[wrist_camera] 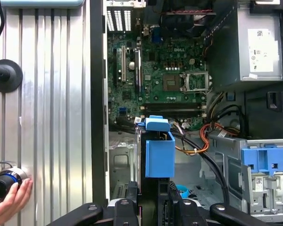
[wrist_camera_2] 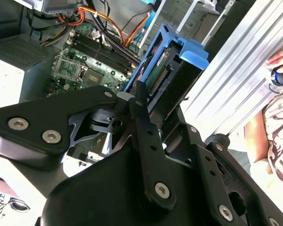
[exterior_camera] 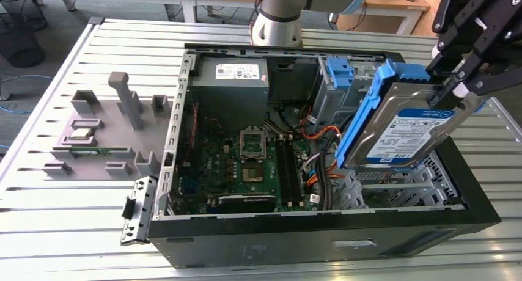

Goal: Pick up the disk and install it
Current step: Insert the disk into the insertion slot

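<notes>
Slatted table; disk tilted in claw above open case

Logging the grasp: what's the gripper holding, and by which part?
The gripper holds the disk, in its blue bracket, by its upper end, above the open computer case.

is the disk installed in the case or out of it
Out: the disk hangs tilted over the open case, clamped in the gripper, not seated in any bay.

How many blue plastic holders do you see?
2. One blue holder is clipped around the disk gripped by the fingers; the second holder sits inside the computer case. Others may be hidden.
</notes>
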Tool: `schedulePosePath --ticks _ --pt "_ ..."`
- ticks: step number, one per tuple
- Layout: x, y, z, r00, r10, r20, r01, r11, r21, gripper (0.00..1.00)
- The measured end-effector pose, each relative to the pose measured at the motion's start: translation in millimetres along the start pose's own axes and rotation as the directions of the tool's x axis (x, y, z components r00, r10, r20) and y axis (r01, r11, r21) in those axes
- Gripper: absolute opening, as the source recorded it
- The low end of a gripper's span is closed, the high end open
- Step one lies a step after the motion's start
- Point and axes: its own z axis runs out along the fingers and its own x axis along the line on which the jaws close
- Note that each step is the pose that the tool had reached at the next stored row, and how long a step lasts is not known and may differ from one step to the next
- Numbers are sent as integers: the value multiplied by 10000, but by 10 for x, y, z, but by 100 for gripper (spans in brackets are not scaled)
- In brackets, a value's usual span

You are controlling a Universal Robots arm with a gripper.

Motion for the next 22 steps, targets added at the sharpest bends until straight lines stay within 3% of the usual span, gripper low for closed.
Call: schedulePosePath --ticks 8,11,16,19,22 --pt "51 -196 9 10000 0 0 0 10000 -1 35" --pt "63 -236 27 10000 0 10 0 10000 -2 35" --pt "83 -287 60 10000 -2 65 2 10000 -4 35" --pt "95 -313 77 9998 -7 173 7 10000 -6 35" --pt "109 -333 89 9998 -7 194 7 10000 -8 35"
